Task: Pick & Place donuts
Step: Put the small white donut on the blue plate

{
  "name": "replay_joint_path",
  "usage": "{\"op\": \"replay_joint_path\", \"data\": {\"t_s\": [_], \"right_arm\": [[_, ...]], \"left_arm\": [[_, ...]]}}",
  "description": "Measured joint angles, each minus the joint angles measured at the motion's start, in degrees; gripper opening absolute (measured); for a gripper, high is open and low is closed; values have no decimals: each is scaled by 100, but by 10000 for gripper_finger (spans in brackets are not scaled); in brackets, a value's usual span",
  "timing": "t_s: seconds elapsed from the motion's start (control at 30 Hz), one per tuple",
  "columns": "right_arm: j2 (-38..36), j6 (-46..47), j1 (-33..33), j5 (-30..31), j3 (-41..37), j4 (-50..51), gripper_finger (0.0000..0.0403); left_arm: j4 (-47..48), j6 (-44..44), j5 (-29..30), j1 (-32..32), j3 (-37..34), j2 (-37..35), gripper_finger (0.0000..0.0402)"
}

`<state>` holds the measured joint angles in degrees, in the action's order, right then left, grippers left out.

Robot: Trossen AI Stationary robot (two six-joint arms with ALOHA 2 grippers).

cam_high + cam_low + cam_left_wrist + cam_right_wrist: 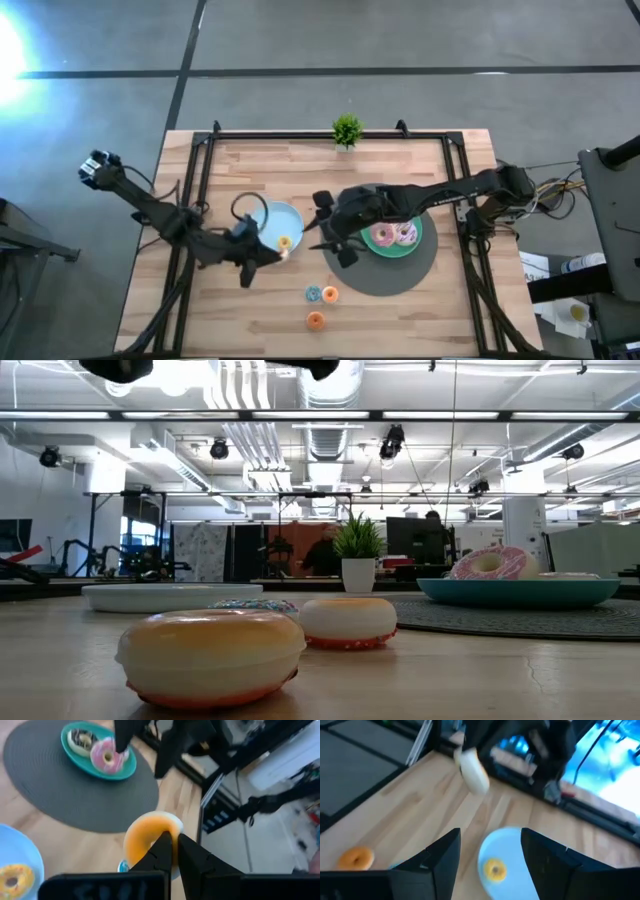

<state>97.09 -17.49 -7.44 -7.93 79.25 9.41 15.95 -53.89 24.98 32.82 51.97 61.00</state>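
- Right now your left gripper [172,851] holds a small orange-and-cream mini donut [147,837], its two dark fingers pinched close together on the ring's rim; in the high view that gripper [283,254] sits at the front edge of the round light-blue plate [268,216].
- On that light-blue plate you have one yellow mini donut [284,242], also visible from the right wrist [494,868].
- Three more minis lie on the bare wooden table [400,310] in front of the plates: a blue sprinkled one [313,294], an orange-topped one [330,293] just beside it, and another orange one [315,320] nearer the table's front edge.
- Over on the round teal plate [392,250] you can see a pink frosted donut [381,237] and a pale sprinkled donut [405,234] side by side; the left wrist view shows that second one as dark chocolate.
- That teal plate rests on a round dark grey mat [395,275].
- Your right gripper [330,228] hovers between the two plates, its fingers spread wide and holding nothing.
- A small green potted plant [347,130] stands at the table's far edge, well apart from everything else.
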Motion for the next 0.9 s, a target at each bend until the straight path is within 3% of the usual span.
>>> {"op": "replay_joint_path", "data": {"t_s": [0.4, 0.9], "right_arm": [[799, 265, 28, 7, 1154, 406, 201], [970, 52, 17, -8, 1287, 583, 201]], "left_arm": [[-246, 268, -301, -478, -234, -148, 0], [70, 301, -261, -579, -260, -294, 0]]}}
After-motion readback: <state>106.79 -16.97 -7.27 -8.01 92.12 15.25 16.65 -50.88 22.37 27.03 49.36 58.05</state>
